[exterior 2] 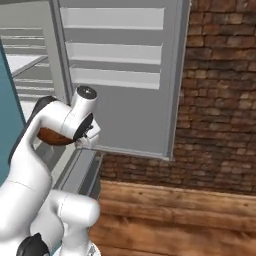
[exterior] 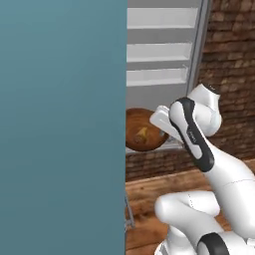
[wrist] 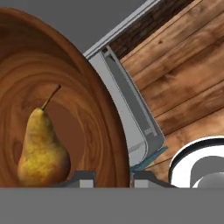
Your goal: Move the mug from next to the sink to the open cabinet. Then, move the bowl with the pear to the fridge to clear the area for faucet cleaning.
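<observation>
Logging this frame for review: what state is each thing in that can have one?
bowl: held by its rim, lifted in front of the fridge.
pear: inside the bowl.
fridge: door open, door racks showing.
hand: shut on the bowl's rim.

A: Where's the bowl [exterior: 142, 130]?
B: Up off the floor at the open fridge [exterior 2: 120, 75], just below its white door racks. It is wide, glossy and dark brown.
A: And the pear [wrist: 41, 151]?
B: Lying inside the bowl, yellowish with brown speckles, its thin stem intact.
</observation>
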Available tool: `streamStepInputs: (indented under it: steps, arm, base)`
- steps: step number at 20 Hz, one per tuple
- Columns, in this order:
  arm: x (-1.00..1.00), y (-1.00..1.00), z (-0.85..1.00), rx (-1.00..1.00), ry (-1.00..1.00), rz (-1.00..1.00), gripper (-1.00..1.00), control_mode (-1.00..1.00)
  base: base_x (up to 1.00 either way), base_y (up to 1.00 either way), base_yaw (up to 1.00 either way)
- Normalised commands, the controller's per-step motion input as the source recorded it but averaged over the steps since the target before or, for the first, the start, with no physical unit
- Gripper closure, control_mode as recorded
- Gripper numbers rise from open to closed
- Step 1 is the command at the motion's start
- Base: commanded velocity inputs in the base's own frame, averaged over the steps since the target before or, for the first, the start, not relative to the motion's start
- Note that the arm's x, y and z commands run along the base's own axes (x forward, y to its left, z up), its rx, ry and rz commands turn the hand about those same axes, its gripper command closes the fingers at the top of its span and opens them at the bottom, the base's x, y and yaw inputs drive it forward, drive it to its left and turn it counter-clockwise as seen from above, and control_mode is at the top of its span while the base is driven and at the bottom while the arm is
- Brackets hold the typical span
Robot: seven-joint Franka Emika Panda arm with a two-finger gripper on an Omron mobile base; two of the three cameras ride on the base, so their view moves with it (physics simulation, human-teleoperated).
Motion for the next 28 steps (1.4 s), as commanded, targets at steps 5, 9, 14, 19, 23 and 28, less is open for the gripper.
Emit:
streamStepInputs:
  steps: [5, 9, 14, 19, 23, 28]
  arm:
    - [0.00, 0.00, 0.00, 0.00, 0.00, 0.00, 1.00, 1.00]
    - [0.00, 0.00, 0.00, 0.00, 0.00, 0.00, 1.00, 1.00]
    - [0.00, 0.00, 0.00, 0.00, 0.00, 0.00, 1.00, 1.00]
    - [0.00, 0.00, 0.00, 0.00, 0.00, 0.00, 1.00, 1.00]
    - [0.00, 0.00, 0.00, 0.00, 0.00, 0.00, 1.00, 1.00]
    - [0.00, 0.00, 0.00, 0.00, 0.00, 0.00, 1.00, 1.00]
  base:
    - [0.86, -0.58, 0.45]
    - [0.34, -0.51, 0.57]
    - [0.29, -1.00, 0.19]
    - [0.19, -0.61, 0.32]
    - [0.11, -0.01, 0.66]
    - [0.50, -0.53, 0.55]
